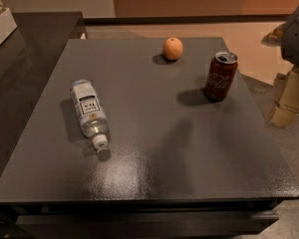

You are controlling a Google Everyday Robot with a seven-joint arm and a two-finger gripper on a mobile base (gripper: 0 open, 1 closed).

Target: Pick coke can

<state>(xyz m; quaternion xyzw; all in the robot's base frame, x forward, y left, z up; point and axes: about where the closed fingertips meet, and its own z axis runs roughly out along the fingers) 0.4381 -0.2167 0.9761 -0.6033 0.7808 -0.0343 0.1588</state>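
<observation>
Gripper [289, 101] seen at right edge, beside table [154, 183], not over it. Open or closed: open. Coke can [221, 76] stood upright on table, near left of gripper, not touched. Orange [173, 49] placed farther left, behind can. Water bottle [89, 112] laid on side, far left of gripper.

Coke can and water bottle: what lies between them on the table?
Bare table between coke can and water bottle, in camera view; the gripper is at right edge.
</observation>
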